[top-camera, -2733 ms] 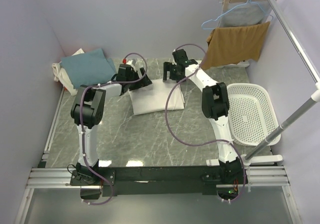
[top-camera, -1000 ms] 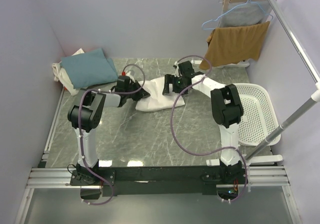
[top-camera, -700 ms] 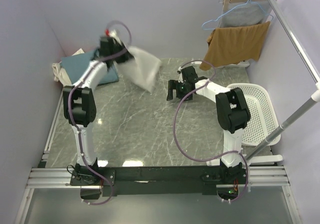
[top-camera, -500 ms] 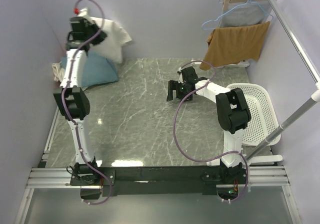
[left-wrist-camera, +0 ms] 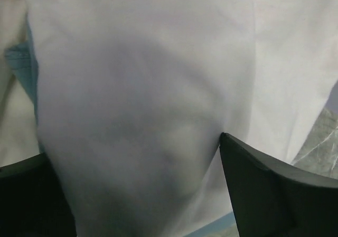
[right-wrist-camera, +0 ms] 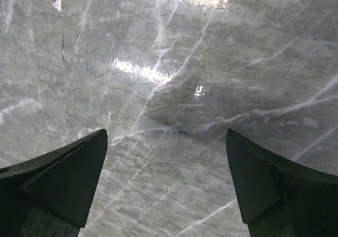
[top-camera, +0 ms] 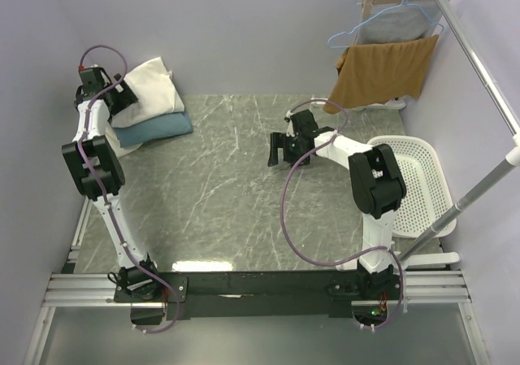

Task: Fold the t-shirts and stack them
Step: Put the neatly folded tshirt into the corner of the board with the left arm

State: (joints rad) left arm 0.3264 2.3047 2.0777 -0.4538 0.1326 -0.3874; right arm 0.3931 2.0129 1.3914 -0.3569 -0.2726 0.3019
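Off-white shirt [top-camera: 153, 84] sits on teal shirt [top-camera: 162, 128] at the counter's [top-camera: 227, 198] ten o'clock, running toward three from the wide-spread left fingers [top-camera: 119, 97]; right fingers [top-camera: 280, 151] gape empty.

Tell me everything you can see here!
White shirt: one, white, on top, far left corner.
Teal shirt: one, teal, under the white one.
Off-white shirt: one, cream, beside the teal one.
Cloth: one, brown, draped far right.
Garment: one, grey, above the cloth.
Hanger: one, blue, in front of the garment.
Basket: one, white, right side.
Pole: one, silver, right edge.
Table: one, grey marble.
Left gripper: black, open, at the white shirt.
Right gripper: black, open, over bare table.
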